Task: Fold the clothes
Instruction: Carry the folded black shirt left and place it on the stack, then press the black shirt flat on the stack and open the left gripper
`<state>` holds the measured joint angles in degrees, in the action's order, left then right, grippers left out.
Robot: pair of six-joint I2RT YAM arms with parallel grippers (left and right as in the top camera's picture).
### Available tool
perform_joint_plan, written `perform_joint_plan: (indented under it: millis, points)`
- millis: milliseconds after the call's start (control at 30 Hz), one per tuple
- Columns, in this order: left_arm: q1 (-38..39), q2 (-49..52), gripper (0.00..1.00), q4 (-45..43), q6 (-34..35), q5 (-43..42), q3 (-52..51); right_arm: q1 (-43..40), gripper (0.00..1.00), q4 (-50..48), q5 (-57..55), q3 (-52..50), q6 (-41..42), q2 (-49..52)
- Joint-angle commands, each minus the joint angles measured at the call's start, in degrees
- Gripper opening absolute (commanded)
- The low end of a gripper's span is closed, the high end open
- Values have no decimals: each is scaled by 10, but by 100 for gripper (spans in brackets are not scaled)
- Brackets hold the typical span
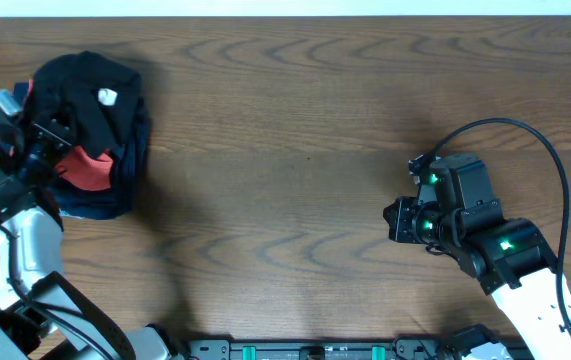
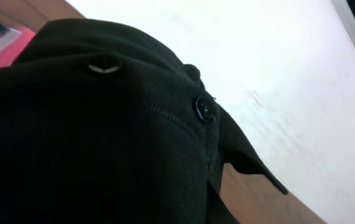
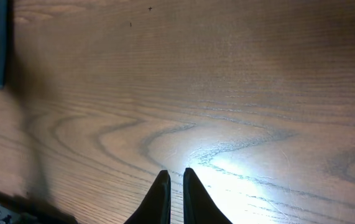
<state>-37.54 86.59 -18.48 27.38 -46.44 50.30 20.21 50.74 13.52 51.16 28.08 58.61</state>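
Overhead shows the black shirt [image 1: 83, 85] bunched atop a red garment [image 1: 87, 170] at the counter's [image 1: 295, 130] left end. The left gripper [image 1: 53, 138] presses into the shirt; I cannot tell its state. The right gripper [image 3: 172, 194] hovers well apart, fingers nearly together.

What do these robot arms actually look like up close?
The left arm and right arm have white links and black joints. The right arm carries green lights and a looping black cable. The right gripper has two dark, tapered fingers.
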Motion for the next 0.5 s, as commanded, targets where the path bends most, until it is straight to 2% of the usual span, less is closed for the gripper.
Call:
perform_joint_plan:
  millis: [0, 100, 267, 300, 333, 367, 400, 433, 467]
  points:
    - [-36, -9, 6, 1, 28, -10, 22, 1, 8, 0, 4, 7, 6, 2]
    - [-50, -9, 6, 41, 30, -10, 22, 1, 8, 0, 4, 7, 6, 2]
    - [-50, -9, 6, 121, -8, -9, 22, 1, 9, -5, 2, 7, 6, 6]
    - [-50, -9, 10, 130, -8, -9, 22, 1, 8, -6, 2, 7, 6, 7]
    - [-50, -9, 26, 136, -7, -9, 22, 1, 8, -6, 2, 7, 6, 7]
    - [-50, -9, 53, 141, -5, -10, 22, 1, 8, -6, 2, 7, 6, 7]
    - [-50, -11, 73, 142, 5, -15, 22, 1, 8, -6, 3, 7, 6, 7]
    - [-51, -13, 87, 141, 10, -25, 23, 1, 8, -5, 5, 7, 6, 7]
    - [-52, -17, 95, 139, 14, -40, 24, 1, 8, -5, 5, 7, 6, 7]
